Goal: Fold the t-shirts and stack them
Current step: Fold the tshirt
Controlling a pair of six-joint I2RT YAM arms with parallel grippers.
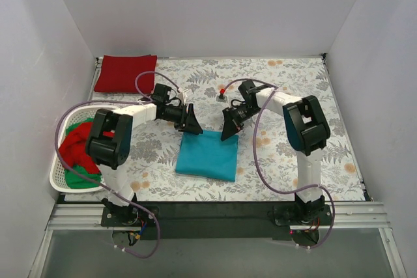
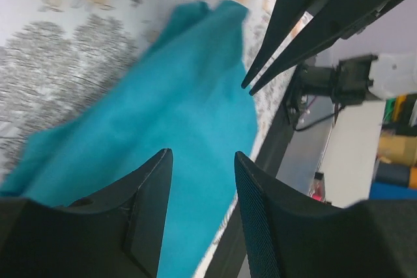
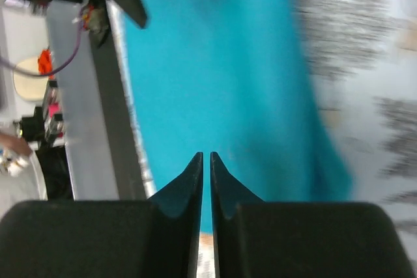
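Note:
A folded teal t-shirt (image 1: 208, 155) lies on the floral tablecloth in the middle of the table; it also shows in the left wrist view (image 2: 163, 115) and the right wrist view (image 3: 221, 76). My left gripper (image 1: 193, 122) hovers at its far left corner, open and empty (image 2: 203, 154). My right gripper (image 1: 229, 127) hovers at its far right corner, shut with nothing between its tips (image 3: 206, 155). A folded dark red t-shirt (image 1: 125, 73) lies at the far left corner. Crumpled red (image 1: 81, 141) and green (image 1: 83, 177) t-shirts fill the basket.
A white plastic laundry basket (image 1: 57, 179) stands at the table's left edge. A small red-topped camera sits on my right gripper. White walls close in the table on three sides; the black base rail (image 1: 215, 211) runs along the near edge.

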